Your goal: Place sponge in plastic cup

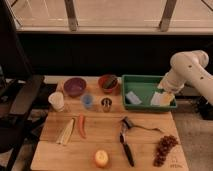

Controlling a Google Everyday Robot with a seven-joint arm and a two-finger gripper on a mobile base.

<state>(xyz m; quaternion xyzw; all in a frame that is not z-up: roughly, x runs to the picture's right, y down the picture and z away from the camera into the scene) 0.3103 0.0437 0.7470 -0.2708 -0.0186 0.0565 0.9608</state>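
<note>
Reaching left comes first: the tool [165, 95] hangs, jaws apart, over the tray's [145, 78] right end by the cloth [156, 100]. The sponge [133, 97] lies flat in the tray's left half. Descend squarely, pinch its narrow sides, then carry it to the cup [87, 101].

Bright glare from the window [115, 12] above; wooden table [102, 134] dim, blurry.
</note>
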